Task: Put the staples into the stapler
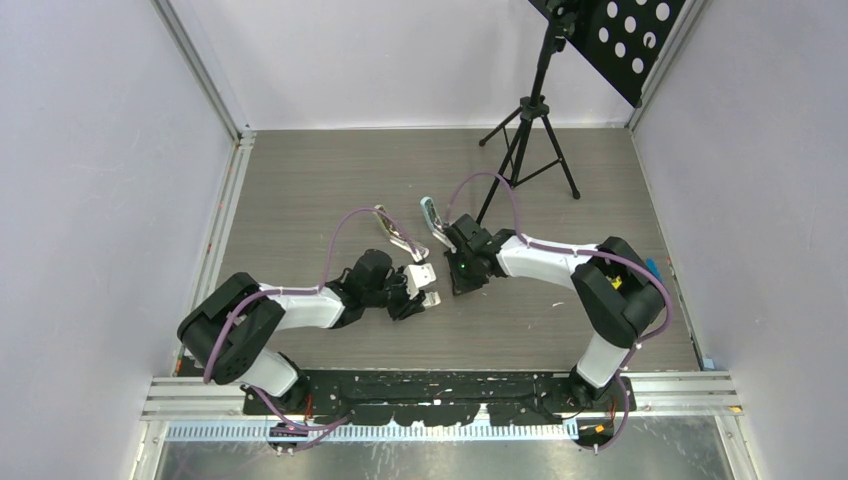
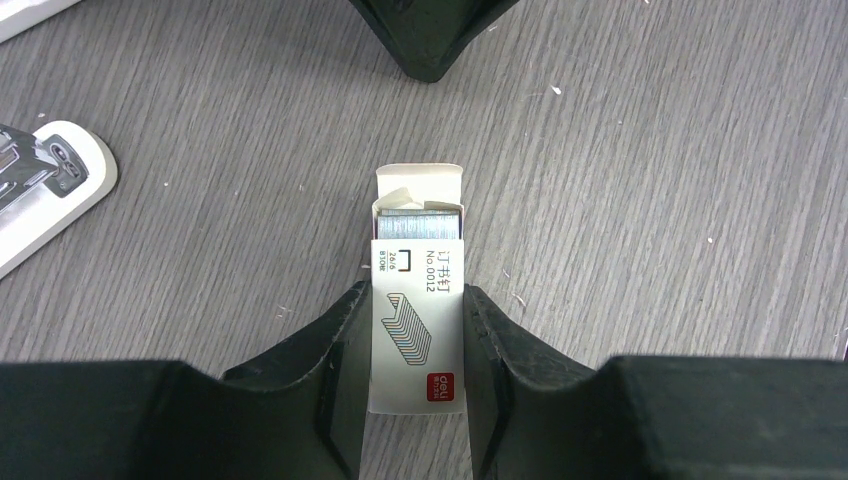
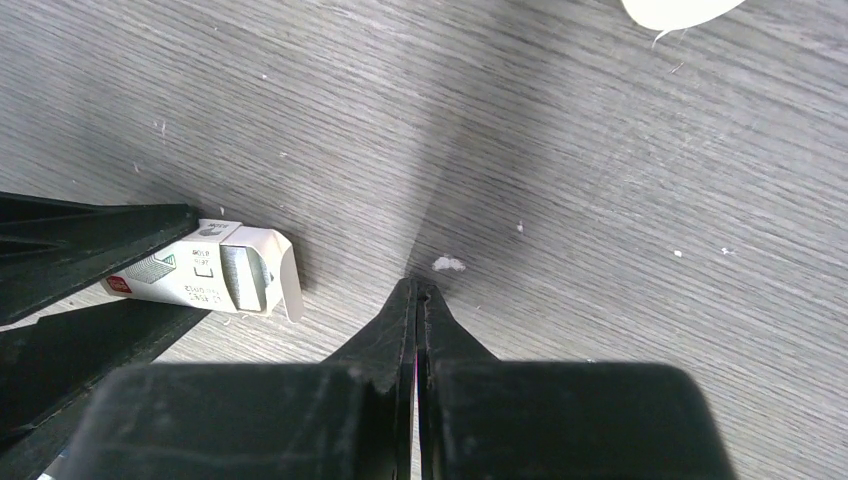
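Left hand (image 2: 415,300) squeezes the open staple box (image 2: 416,345); right hand (image 3: 416,287) is pinched together, empty. No staples (image 2: 420,222) look taken out yet.

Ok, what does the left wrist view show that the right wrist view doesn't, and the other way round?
Left wrist only: a white stapler at the left edge. Right wrist only: the right jaws shut tip to tip, with a white speck just ahead of them. Both: the staple box, flap open with grey staple strips showing, gripped across its sides by the left jaws, and the grey wood-grain table.
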`<state>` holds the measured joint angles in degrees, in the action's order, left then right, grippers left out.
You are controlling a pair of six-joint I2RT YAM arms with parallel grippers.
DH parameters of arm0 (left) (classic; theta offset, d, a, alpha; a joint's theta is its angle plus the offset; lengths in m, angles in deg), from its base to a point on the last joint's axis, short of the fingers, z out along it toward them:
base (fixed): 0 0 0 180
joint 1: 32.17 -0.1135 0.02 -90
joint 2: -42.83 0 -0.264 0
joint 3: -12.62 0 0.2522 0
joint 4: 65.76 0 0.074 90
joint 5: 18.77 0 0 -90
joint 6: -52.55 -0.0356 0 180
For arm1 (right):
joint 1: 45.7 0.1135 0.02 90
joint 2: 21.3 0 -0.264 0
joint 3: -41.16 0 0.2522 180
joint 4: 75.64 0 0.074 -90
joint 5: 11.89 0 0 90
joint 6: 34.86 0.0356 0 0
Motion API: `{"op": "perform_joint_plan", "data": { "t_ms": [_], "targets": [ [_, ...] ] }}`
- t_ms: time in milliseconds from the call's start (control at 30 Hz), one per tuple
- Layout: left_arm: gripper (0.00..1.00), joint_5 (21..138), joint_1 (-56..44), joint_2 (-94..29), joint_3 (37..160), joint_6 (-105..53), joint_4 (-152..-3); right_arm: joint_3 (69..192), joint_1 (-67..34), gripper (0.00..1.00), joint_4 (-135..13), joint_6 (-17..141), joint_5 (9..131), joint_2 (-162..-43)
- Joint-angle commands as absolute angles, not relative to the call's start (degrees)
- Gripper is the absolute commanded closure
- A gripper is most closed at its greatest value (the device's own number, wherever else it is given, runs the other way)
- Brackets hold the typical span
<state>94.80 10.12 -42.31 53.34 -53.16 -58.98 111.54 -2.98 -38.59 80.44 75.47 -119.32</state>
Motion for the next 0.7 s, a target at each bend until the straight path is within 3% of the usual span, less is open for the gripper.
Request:
{"op": "perform_joint_plan", "data": {
  "t_ms": [0,167,467,667],
  "targets": [
    [0.66,95.4,10.7,-43.1,54.1,-54.5,-61.1,111.4,-2.8,1.00,-37.8,79.3,74.7,-117.2],
    [0.64,95.4,10.8,-42.9,54.0,-54.5,-61.1,110.9,-3.4,0.99,-39.1,79.9,71.8,-116.8],
    [0.64,95.0,11.0,-43.0,54.1,-54.6,-61.2,110.5,-2.6,0.71,-43.7,83.8,66.8,-113.3],
    [0.64,94.8,11.1,-43.0,54.1,-54.5,-61.2,112.1,-2.0,0.67,-43.5,84.9,65.8,-117.3]
  ]
}}
